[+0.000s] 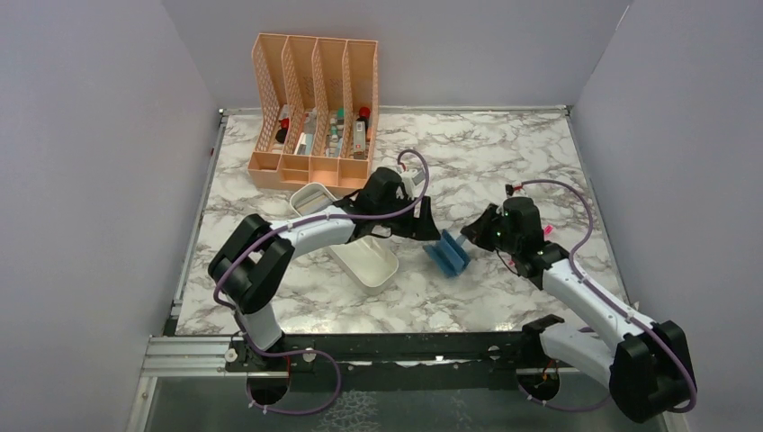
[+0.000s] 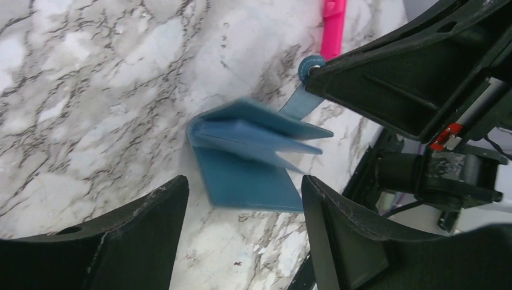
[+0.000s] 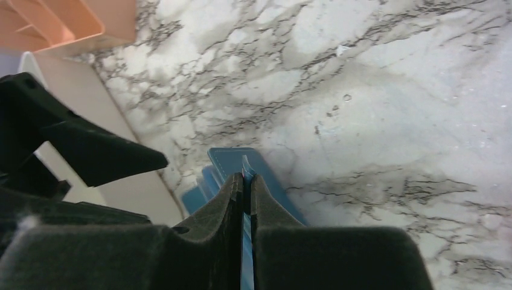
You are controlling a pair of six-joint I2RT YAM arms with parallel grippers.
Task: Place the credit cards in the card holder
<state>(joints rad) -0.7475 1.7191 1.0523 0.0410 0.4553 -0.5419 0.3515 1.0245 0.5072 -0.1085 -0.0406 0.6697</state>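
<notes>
**Top view:** Your left end effector and right end effector met over the marble-patterned counter. The teal card holder stood half open on its edge between them. A long white tray lay just behind the left end effector, with a peach mesh organizer well beyond it. No loose credit cards could be made out from here.

**Left wrist view:** The left end effector's jaws stood wide apart and carried nothing. The card holder's soft, matte flaps fanned out just ahead of its black fingers and appeared to touch neither. On the far side, the right end effector pinched the holder's narrow strap just below the round snap. Whether the paler leaves inside the fold were cards or pockets could not be told.

**Right wrist view:** The right end effector was closed tight on that thin blue strap, with the holder's flaps directly ahead of its tips.

**The step in hand:** This looked like bracing the holder open for loading.
- You would have done well to hold the strap taut so the fold gaped.
- The limp holder would likely skid on the glossy counter.
- Any stiff, slick card should enter a slot edge-on.
</notes>
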